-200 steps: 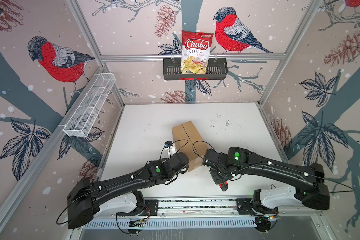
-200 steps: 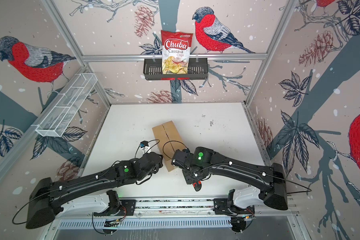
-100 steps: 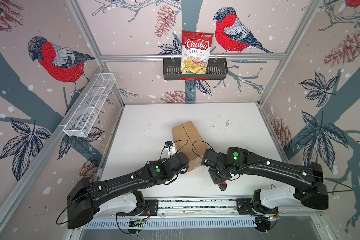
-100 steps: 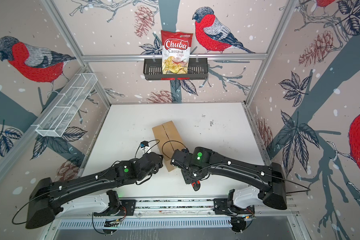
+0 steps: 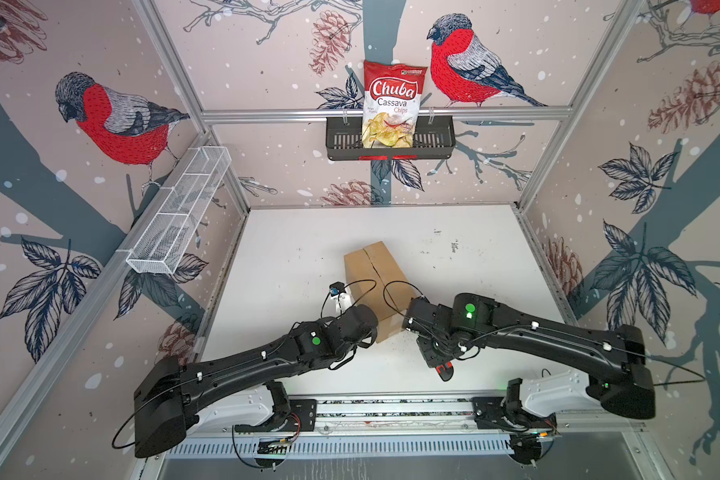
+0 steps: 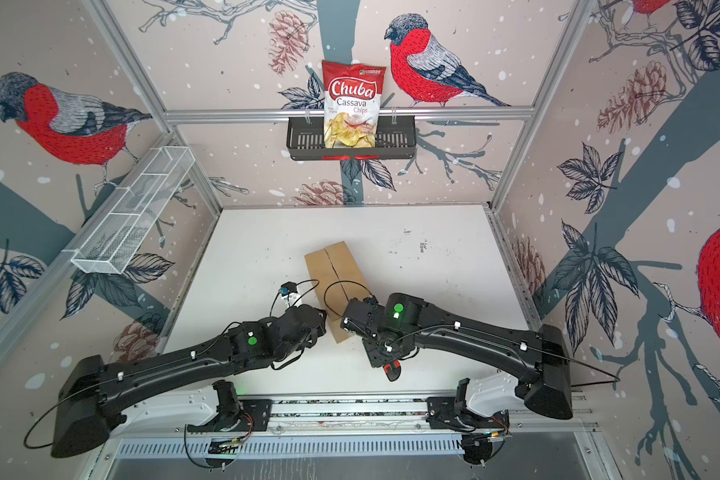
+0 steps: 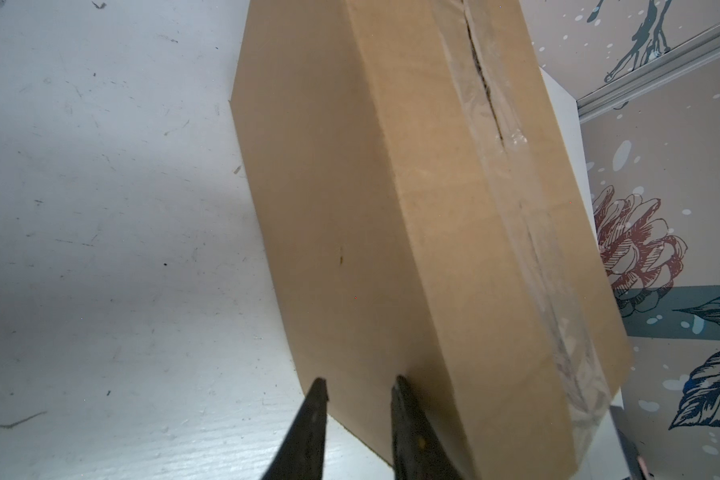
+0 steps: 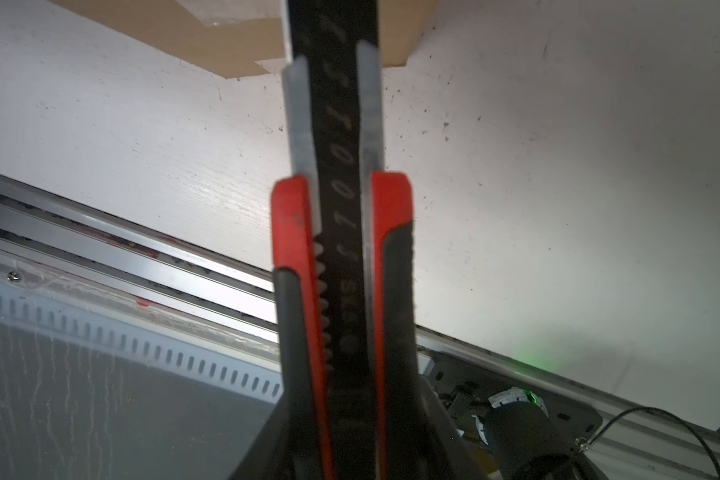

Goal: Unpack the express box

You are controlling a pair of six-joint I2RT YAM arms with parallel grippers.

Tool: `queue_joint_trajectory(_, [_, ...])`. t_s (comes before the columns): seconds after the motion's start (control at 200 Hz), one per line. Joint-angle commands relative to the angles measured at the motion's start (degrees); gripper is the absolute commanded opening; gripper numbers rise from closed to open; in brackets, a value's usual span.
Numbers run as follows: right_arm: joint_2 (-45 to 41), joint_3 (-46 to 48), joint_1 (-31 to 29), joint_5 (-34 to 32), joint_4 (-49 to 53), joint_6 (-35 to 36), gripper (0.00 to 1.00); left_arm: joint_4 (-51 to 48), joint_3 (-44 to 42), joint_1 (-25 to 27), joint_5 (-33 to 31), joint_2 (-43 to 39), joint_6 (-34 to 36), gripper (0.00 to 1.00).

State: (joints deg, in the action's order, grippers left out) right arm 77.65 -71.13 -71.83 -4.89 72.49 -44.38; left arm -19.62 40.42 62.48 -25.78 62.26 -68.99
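Brown box [image 5: 373, 274] sits mid-frame in both top views, on the white table [image 5: 287, 257], long axis running up the frame, flaps lying flat. Its near end is tucked between my two wrists. My left arm comes in from the lower left and butts up against the box's left side; the fingers are hidden under the wrist from here. My right gripper [image 5: 436, 358] hangs just right of the near corner, pointing down the frame. It is clamped on a knife [image 5: 444, 370] whose red end pokes out below it. Top centre, a chips bag [image 5: 393, 104] stands in the black basket [image 5: 433, 141]; a white wire rack [image 5: 179, 208] hangs on the left wall.

Left wrist view: the box fills the middle of the frame. Clear tape [image 7: 516, 216] runs down the seam, with a dark slit along it at upper right. My left gripper [image 7: 358, 386] is at bottom centre, jaws a little apart with nothing between them. The tips are right at the box's long side wall, well above the table. Touching or just shy, I can't tell.

Right wrist view: the knife runs straight up the middle, red-and-black handle, metal rail. It leaves the top edge beside a box corner at upper left. Dark fingers flank the handle at the bottom. The blade I can't make out.
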Motion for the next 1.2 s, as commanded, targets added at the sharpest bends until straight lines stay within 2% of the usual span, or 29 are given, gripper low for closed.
queue_joint_trajectory(0.0, [0.13, -0.03, 0.11, -0.84, 0.79, 0.79, 0.06, 1.02, -0.17, 0.12, -1.4, -0.38, -0.44, 0.33])
queue_joint_trajectory(1.196, [2.82, -3.13, 1.08, -0.95, 0.79, 2.63, 0.06, 3.04, -1.14, 0.12, -1.45, -0.03, -0.18, 0.33])
